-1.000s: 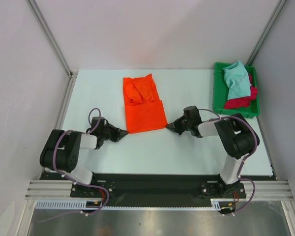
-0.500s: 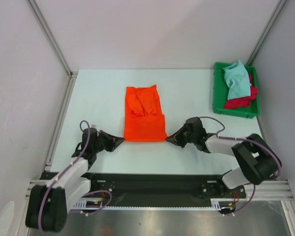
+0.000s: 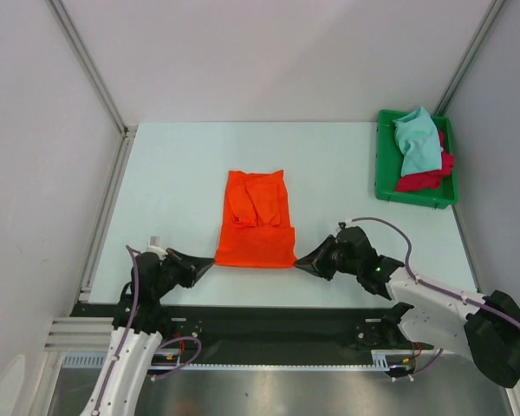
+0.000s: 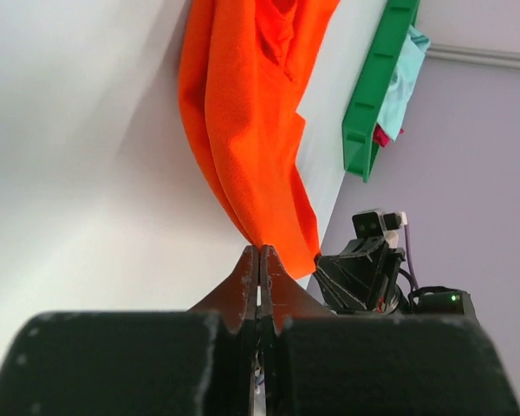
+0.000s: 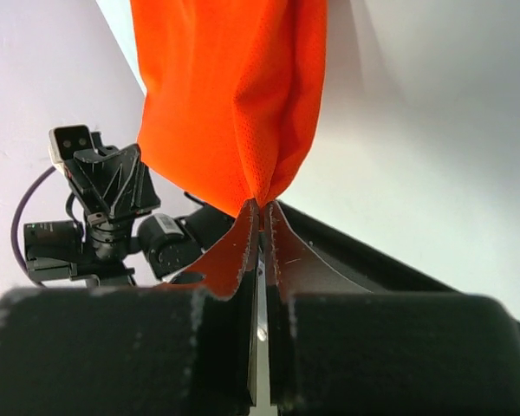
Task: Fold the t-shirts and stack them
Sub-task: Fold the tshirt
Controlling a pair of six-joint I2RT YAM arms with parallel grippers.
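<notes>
Both arms have drawn back toward their bases, dragging the orange t-shirt point(image 3: 256, 221) nearer the front edge of the table point(image 3: 173, 173). The left gripper point(image 3: 210, 263) and the right gripper point(image 3: 299, 261) each clamp a near hem corner — jaws together on cloth. Little room remains behind; open surface lies beyond, so the next fold likely goes forward. The teal t-shirt point(image 3: 416, 143) and red t-shirt point(image 3: 423, 181) wait in the green tray point(image 3: 382, 165), far right.

Lab robot cell: plain white panel walls point(image 3: 260, 52), alu frame rails point(image 3: 88, 68), pale tabletop point(image 3: 173, 173).
</notes>
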